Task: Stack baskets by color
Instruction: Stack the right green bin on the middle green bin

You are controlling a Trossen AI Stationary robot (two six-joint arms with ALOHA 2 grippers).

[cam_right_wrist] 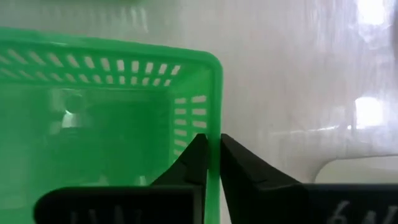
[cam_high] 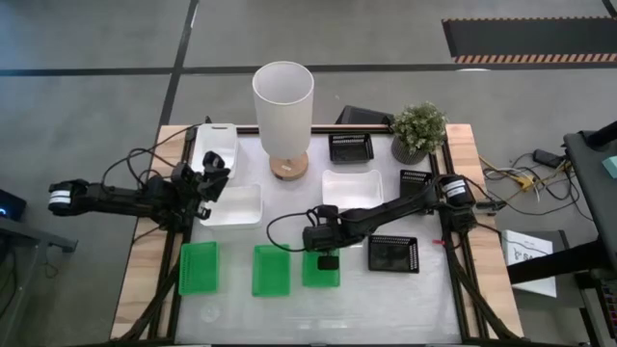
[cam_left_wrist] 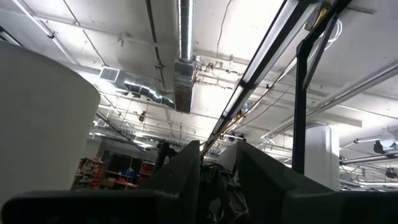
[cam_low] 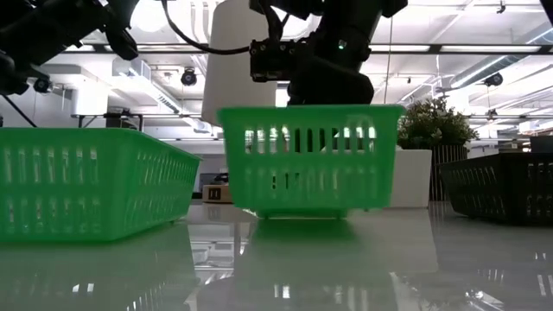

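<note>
Near the front edge of the table (cam_high: 439,289), three green baskets are in a row, well apart from one another: the left green basket (cam_high: 199,267), the middle green basket (cam_high: 271,270) and the right green basket (cam_high: 318,271). The right gripper (cam_high: 326,258) is down at the right green basket, its two fingers pinched together on the short rear wall (cam_right_wrist: 213,155), one finger inside and one outside. In the low view that basket is lifted off the table. The left gripper (cam_high: 210,178) hovers toward the left edge, above the gap between two white baskets, the rear white basket (cam_high: 214,145) by the back left corner and the nearer white basket (cam_high: 234,205) in front of it; its fingers (cam_left_wrist: 180,177) stand partly apart with nothing between them. A third white basket (cam_high: 351,187) lies near the middle of the table. Three black baskets are spread over the right half: the rear black basket (cam_high: 351,146) by the back edge, the side black basket (cam_high: 415,179) near the right edge, partly under the right arm, and the front black basket (cam_high: 393,253) just beside the right green basket. A tall white lamp (cam_high: 283,111) and a potted plant (cam_high: 418,129) stand along the back edge.
</note>
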